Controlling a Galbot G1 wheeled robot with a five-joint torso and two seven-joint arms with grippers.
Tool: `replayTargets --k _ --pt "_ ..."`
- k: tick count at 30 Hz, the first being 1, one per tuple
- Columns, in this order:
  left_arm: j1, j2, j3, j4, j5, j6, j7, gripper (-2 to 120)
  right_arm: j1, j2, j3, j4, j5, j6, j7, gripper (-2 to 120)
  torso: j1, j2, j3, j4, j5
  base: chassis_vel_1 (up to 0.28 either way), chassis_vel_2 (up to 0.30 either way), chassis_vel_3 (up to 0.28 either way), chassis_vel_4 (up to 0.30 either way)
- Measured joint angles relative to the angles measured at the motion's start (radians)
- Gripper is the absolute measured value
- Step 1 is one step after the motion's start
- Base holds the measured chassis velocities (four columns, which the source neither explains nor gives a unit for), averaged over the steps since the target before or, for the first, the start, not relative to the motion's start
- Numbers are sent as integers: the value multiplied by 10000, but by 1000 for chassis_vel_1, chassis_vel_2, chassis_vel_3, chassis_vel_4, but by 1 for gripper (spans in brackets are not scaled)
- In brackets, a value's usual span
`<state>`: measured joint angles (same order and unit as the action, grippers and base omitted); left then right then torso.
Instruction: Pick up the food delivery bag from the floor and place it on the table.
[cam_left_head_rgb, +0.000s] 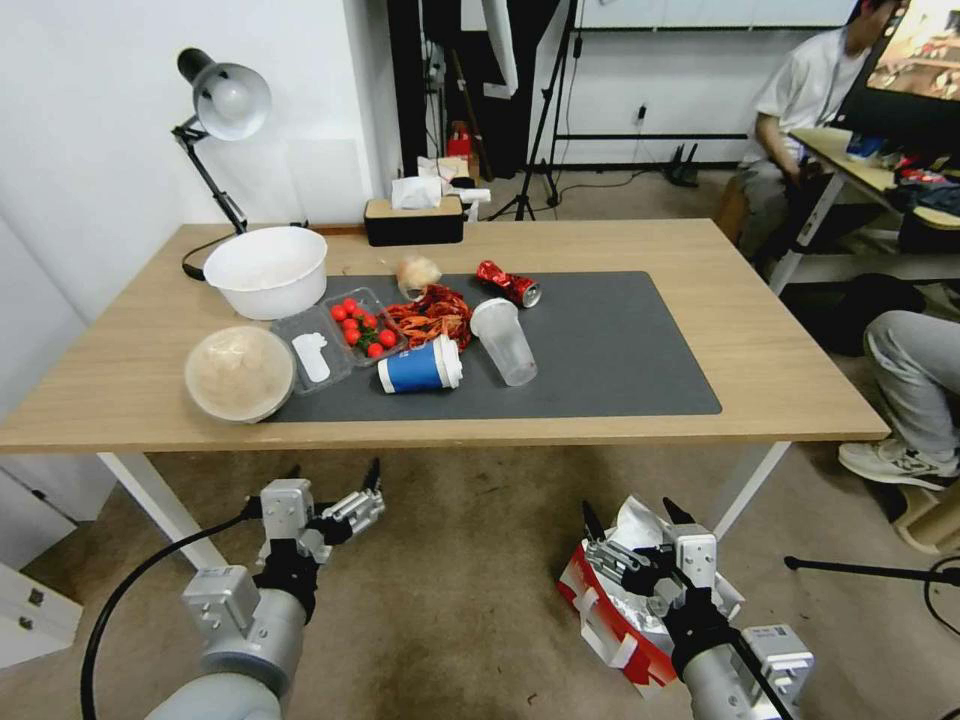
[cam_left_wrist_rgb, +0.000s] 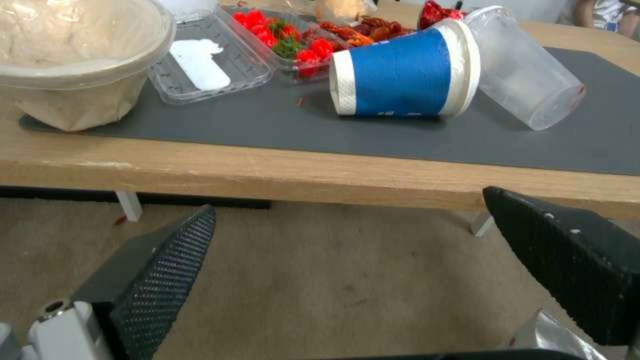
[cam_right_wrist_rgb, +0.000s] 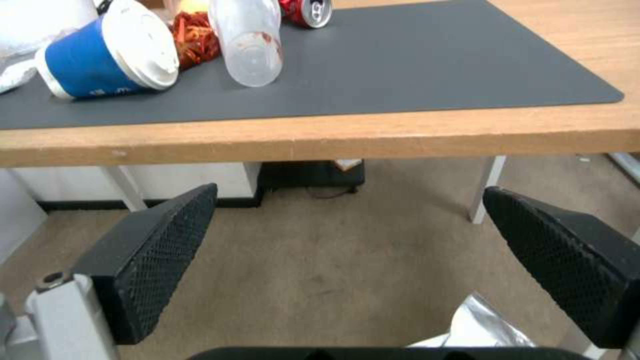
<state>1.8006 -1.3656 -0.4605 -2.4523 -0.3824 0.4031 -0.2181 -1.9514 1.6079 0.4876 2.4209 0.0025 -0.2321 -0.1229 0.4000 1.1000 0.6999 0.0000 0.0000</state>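
The food delivery bag stands on the floor in front of the table's right leg. It is white with red sides, and its crumpled silver lining shows at the open top. My right gripper hovers open just above the bag's mouth, holding nothing. Its wrist view looks past its open fingers at the carpet, with a corner of the bag's foil at the edge. My left gripper is open over bare carpet, left of the bag and below the front edge of the table; bag foil shows beside it.
On the dark mat lie a tipped blue cup, a clear cup, a crushed can, a tomato tray and food scraps. Bowls and a lamp stand left. A seated person's leg is right.
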Motion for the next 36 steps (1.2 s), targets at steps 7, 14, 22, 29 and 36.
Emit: replayTargets --k 7,14,22,29,36 --pt "56 3 56 12 -187 -380 -155 100 16 1 14 11 -2 96 0 100 0 0 0 -1 0 0 0 0 0" --pt "198 -75 141 78 -700 -1559 -722 100 25 33 15 39 2 132 0 100 -37 -83 -44 -2 0 0 0 0 0" --pt "253 -123 168 -13 -801 -1478 -861 100 35 17 12 62 -6 147 -30 100 -243 -542 -298 -1 1 0 0 0 0" --pt "300 -139 162 -66 -670 -1455 -860 100 34 12 17 67 -38 147 -56 100 -391 -895 -499 -2 1 0 0 0 0" --pt "325 -141 153 -84 -629 -1438 -859 100 32 9 17 67 -55 161 -55 100 -541 -1234 -691 -2 0 0 0 0 0"
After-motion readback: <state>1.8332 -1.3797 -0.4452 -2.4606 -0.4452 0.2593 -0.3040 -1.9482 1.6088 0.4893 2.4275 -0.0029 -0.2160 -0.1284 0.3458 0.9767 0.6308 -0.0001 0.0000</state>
